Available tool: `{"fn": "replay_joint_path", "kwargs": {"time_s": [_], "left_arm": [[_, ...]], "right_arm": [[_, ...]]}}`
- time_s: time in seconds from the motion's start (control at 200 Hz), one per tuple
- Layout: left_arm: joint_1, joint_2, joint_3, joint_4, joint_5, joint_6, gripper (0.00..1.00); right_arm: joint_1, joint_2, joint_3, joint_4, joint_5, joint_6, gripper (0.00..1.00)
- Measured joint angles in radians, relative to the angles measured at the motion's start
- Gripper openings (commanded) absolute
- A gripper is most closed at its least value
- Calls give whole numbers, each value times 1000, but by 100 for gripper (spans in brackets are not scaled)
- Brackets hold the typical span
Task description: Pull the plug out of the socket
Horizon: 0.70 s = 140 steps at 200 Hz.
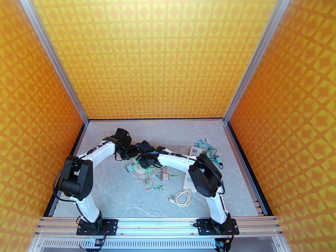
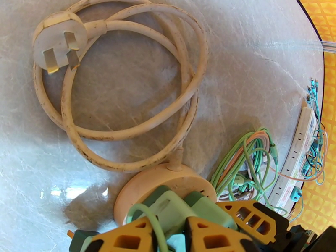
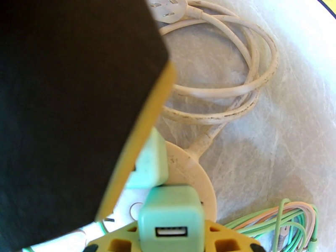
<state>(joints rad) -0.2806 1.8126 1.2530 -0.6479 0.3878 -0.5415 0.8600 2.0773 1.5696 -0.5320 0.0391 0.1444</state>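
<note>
the round socket (image 3: 189, 173) lies flat on the surface (image 2: 252, 59), left of centre, where both my arms meet. its cream cord (image 2: 126, 135) runs off the far rim into a loose coil that ends in a bare wall plug (image 2: 59, 38).

my right claw (image 3: 172, 237) is pressed together on the green charger (image 3: 170, 206), one yellow finger on each side, its usb port facing my wrist camera. the charger stands up off the socket's face, right in front of the claw. its long axis looks square to the disc and roughly in line with my fingers.

my left claw (image 2: 168, 239) is nearly closed too, and it looks to be pinching the second green plug (image 2: 168, 206), which sits just beside the charger on the same disc. i cannot tell whether it also bears on the socket itself.

both claws are at the socket, touching or almost so, and neither is the nearer. as i judge it, the pull should go straight back off the socket's face, not sideways. the light disc will lift along with the charger unless my left side holds it down.

a long white power strip (image 2: 296, 152) lies well apart by the wall.
</note>
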Motion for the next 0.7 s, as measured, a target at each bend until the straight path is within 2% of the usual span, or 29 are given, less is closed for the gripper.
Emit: {"fn": "replay_joint_path", "kwargs": {"time_s": [0.415,0.7], "left_arm": [[0,-70,-126,175,-7,-113,17],[0,-84,-181,275,-7,-143,18]], "right_arm": [[-10,-2,0,-2,-26,42,13],[-20,-8,-5,-1,-57,66,13]]}}
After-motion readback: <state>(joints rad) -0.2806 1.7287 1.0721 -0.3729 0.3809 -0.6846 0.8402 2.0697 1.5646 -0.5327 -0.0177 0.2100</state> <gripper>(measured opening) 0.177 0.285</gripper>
